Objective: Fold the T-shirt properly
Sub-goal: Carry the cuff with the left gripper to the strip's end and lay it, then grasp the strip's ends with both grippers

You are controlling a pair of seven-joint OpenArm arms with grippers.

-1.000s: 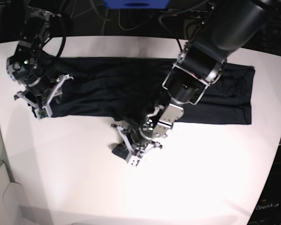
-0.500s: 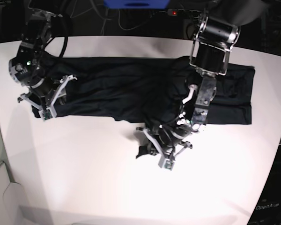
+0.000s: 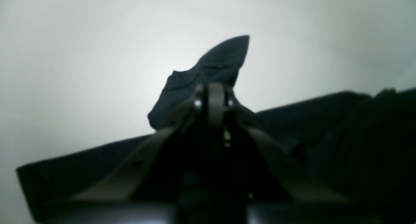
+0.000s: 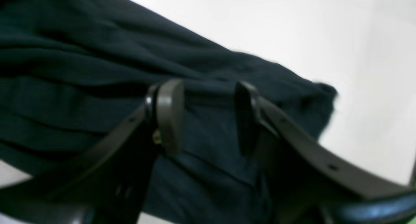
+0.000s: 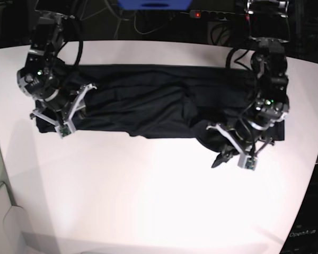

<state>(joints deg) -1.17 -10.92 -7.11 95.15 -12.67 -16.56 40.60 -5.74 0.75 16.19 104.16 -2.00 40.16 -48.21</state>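
The T-shirt (image 5: 148,100) is a plain, very dark garment lying in a long rumpled band across the far half of the white table (image 5: 148,206). On the right of the base view, my left gripper (image 5: 228,155) is shut on a bunched end of the fabric just off the shirt's near right edge. The left wrist view shows that dark tip (image 3: 214,65) poking out past the closed left gripper (image 3: 213,91). My right gripper (image 5: 50,121) stands open over the shirt's left end. In the right wrist view its fingers (image 4: 169,113) are spread above the folds of cloth (image 4: 81,71) and hold nothing.
Black cables and a power strip (image 5: 201,14) run behind the table's far edge, beside a blue object (image 5: 153,4). Bare white tabletop fills the near half. The table's right rim (image 5: 315,159) curves close to the left arm.
My left gripper has swept from the table's middle to the right, carrying the bunched fabric with it. The right gripper has shifted slightly right over the shirt's left end.
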